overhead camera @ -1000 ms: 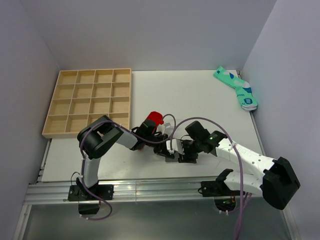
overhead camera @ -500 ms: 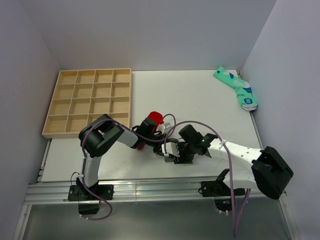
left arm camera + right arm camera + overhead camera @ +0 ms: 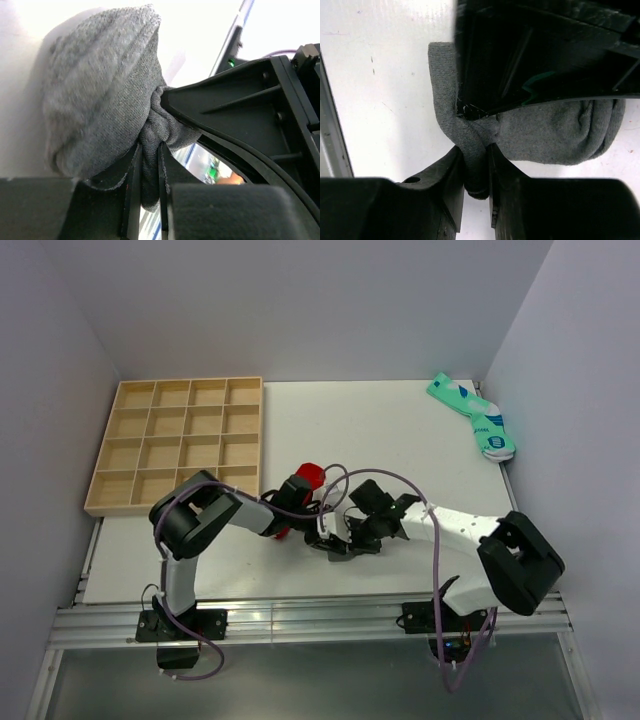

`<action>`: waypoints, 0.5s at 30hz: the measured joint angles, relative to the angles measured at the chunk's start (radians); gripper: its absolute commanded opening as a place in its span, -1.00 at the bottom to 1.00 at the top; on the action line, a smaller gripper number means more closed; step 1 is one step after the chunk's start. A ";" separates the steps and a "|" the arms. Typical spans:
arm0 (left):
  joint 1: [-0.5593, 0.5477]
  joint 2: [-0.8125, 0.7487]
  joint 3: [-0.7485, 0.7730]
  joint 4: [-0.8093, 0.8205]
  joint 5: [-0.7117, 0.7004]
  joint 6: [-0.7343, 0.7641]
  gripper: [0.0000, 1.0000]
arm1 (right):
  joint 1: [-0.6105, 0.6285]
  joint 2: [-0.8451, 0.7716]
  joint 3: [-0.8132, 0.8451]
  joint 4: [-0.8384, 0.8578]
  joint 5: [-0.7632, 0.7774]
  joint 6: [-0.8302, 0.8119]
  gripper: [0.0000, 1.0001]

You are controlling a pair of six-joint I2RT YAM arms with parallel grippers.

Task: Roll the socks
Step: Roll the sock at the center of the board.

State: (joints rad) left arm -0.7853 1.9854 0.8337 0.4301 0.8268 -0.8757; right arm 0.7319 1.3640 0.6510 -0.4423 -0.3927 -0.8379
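Note:
The dark grey sock (image 3: 100, 90) lies bunched on the white table, and both grippers pinch it. My left gripper (image 3: 148, 175) is shut on a fold of its fabric. My right gripper (image 3: 476, 172) is shut on another fold at the edge of the grey sock (image 3: 560, 135), right beside the left one. From above, the left gripper (image 3: 322, 523) and right gripper (image 3: 345, 540) meet near the table's front middle and hide the grey sock. The red sock (image 3: 308, 476) shows partly behind the left wrist.
A wooden tray of compartments (image 3: 175, 445) sits at the back left. Mint-green patterned socks (image 3: 475, 418) lie in the far right corner. The table's front edge and metal rail (image 3: 300, 615) run just below the grippers.
The right gripper has moved left up against the left gripper and closed from open onto the grey sock. The left gripper has stayed shut on the sock, barely moving.

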 measured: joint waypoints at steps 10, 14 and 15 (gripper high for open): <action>-0.009 -0.132 -0.051 -0.031 -0.280 0.027 -0.32 | -0.094 0.114 0.106 -0.089 -0.096 -0.001 -0.66; -0.008 -0.193 -0.090 -0.026 -0.401 0.042 -0.28 | -0.120 0.141 0.129 -0.125 -0.125 -0.005 -0.66; -0.007 -0.206 -0.100 -0.023 -0.425 0.043 -0.28 | -0.128 0.150 0.137 -0.135 -0.135 -0.006 -0.66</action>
State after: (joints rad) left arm -0.7925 1.7790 0.7341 0.4068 0.4023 -0.8322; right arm 0.6041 1.5143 0.7883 -0.5770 -0.5274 -0.8444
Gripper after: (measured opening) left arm 0.353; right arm 0.253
